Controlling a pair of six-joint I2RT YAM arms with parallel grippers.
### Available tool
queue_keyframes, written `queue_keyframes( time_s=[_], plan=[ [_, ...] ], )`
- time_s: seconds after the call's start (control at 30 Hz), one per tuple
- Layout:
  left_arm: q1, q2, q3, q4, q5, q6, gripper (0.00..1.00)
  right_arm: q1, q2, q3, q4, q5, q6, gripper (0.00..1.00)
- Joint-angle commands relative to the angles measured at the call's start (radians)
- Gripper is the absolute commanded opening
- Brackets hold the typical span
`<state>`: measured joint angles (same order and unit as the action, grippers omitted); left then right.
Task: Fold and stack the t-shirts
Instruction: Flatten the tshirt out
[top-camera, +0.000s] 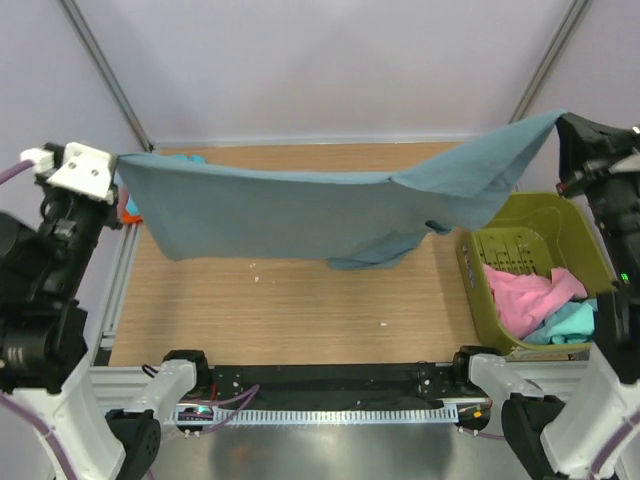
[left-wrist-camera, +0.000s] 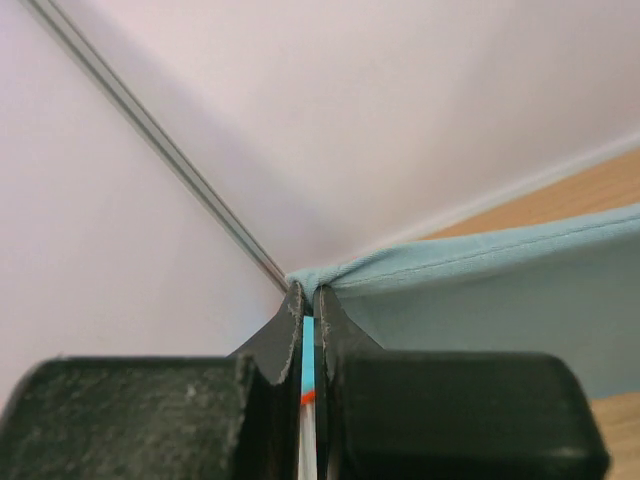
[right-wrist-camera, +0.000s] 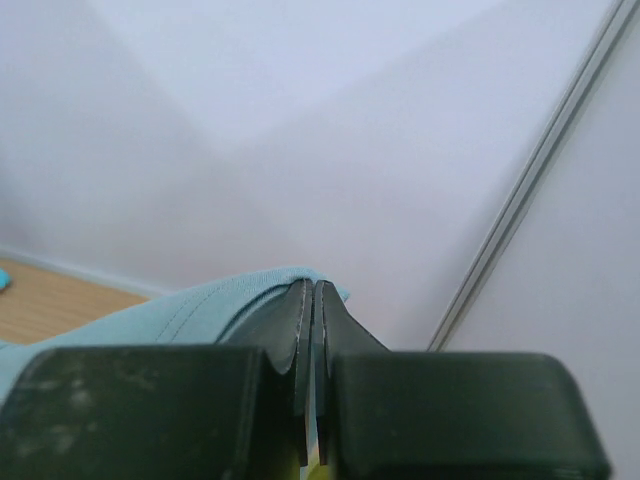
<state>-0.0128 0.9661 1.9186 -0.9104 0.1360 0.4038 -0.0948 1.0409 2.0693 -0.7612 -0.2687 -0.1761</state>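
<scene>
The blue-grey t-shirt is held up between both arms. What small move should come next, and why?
Probably lower both arms together to lay the blue-grey t-shirt flat on the table. The left gripper and the right gripper are each shut on an upper edge, so the cloth hangs stretched in the air, its middle sagging toward the wood.

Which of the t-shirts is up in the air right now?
The large blue-grey t-shirt, stretched between the left pincer and right pincer, both shut on its edges. The pink t-shirt and turquoise t-shirt lie crumpled in the green basket.
</scene>
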Motion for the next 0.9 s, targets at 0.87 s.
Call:
queue_keyframes(
  time_s=[0.87],
  plan=[
    [0.008, 0.358, -0.001, 0.298, -0.023, 0.085, 0.00, -0.006, 0.327, 0.085, 0.422, 0.065, -0.033, 0.01]
  ],
)
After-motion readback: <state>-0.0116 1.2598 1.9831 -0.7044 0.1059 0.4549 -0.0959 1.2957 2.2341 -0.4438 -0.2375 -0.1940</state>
